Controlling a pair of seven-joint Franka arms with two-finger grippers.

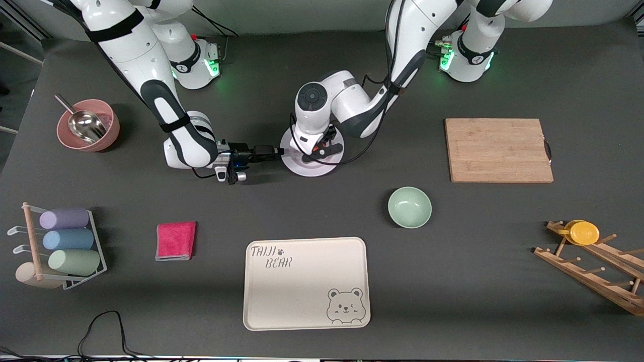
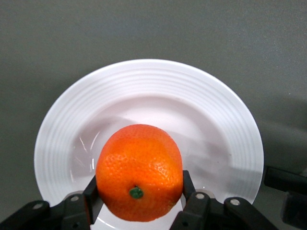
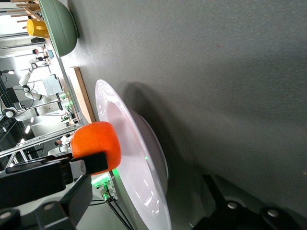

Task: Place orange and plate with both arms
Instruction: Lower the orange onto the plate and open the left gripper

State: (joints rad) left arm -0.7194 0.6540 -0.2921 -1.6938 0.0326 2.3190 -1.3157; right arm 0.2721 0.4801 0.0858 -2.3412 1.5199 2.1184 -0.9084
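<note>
Holding the orange (image 2: 139, 172) pinched in my left gripper (image 2: 139, 203) directly over the plate (image 1: 302, 168) at frame centre; my right gripper (image 1: 274, 151), jaws spread, sits level at its rim.

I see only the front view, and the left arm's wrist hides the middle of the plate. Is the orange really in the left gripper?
Observer: Yes. The left wrist view shows the left gripper shut on the orange, one finger on each side.
Operator: Is it over the plate?
Observer: Yes, over the shallow centre of the plate, with the stem dimple facing the wrist camera.
Operator: And the right gripper?
Observer: The right gripper is open, low beside the plate's rim. Whether it touches the rim I cannot tell.
</note>
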